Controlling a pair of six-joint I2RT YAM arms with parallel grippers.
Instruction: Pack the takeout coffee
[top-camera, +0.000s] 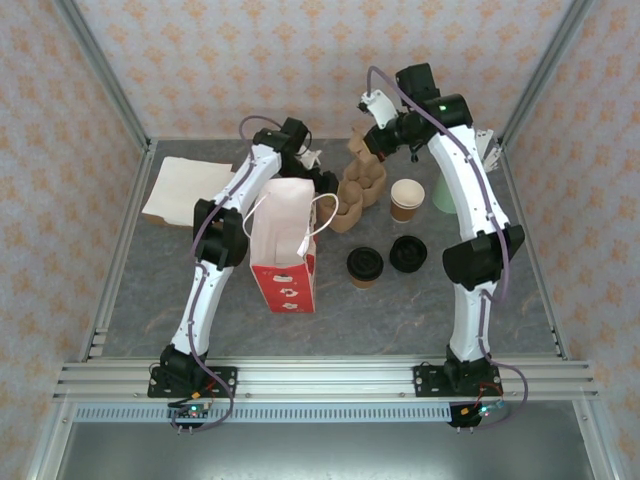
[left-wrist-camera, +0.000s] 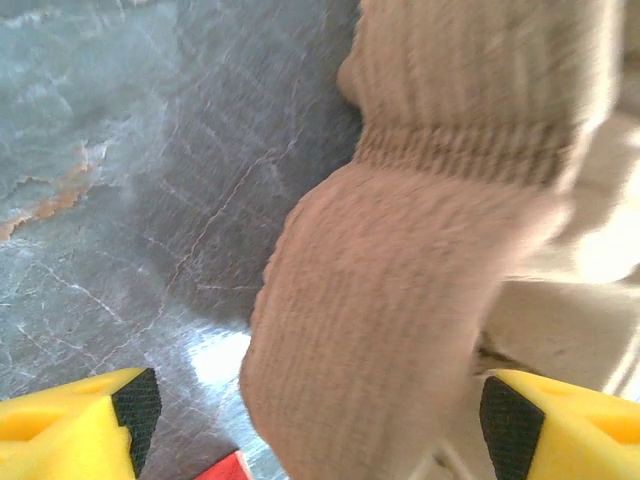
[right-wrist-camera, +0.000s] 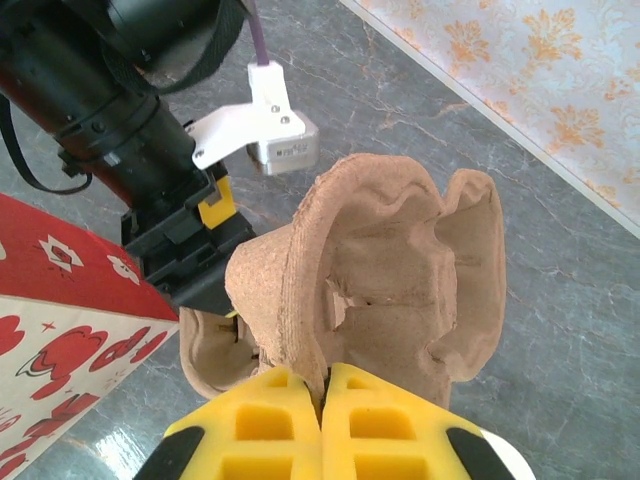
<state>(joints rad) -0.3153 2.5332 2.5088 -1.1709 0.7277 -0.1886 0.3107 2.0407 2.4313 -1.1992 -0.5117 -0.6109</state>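
Just nearside of the carrier (top-camera: 360, 185), the lidded coffee (top-camera: 365, 267) looks light and crushable, best gripped mid-wall; right end effector (right-wrist-camera: 322, 385) clenches the carrier, left end effector (left-wrist-camera: 310, 410) straddles it, released.

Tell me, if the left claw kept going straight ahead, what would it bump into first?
The brown pulp cup carrier: one of its lobes sits right ahead of the open left gripper, reaching in between its fingers. The grey tabletop lies beyond it; the exact gap is hard to judge.
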